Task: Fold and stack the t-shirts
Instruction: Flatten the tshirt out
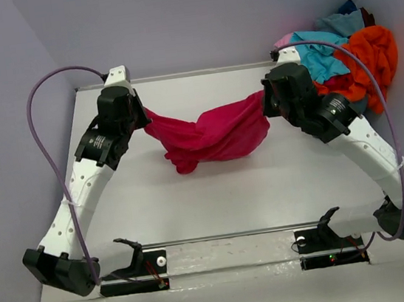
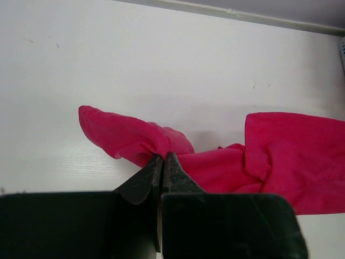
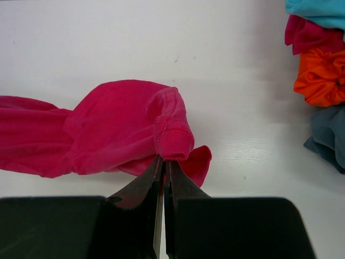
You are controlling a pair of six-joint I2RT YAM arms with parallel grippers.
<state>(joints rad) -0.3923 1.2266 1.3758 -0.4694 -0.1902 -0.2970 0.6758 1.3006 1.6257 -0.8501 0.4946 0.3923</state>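
crimson t-shirt (image 1: 211,136) is sagging, twisted, over the far half of the table (image 1: 217,208), long axis running left to right | left gripper (image 2: 163,156) and right gripper (image 3: 163,159) are each pinching one end, jaws closed on cloth | likely handling light and limp (hemmed edges looking best to hold)

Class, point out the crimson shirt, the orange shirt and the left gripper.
crimson shirt (image 1: 211,136), top view, twisted middle.
orange shirt (image 1: 375,54), top view, bunched folds.
left gripper (image 2: 163,157), left wrist view, between fingertips.
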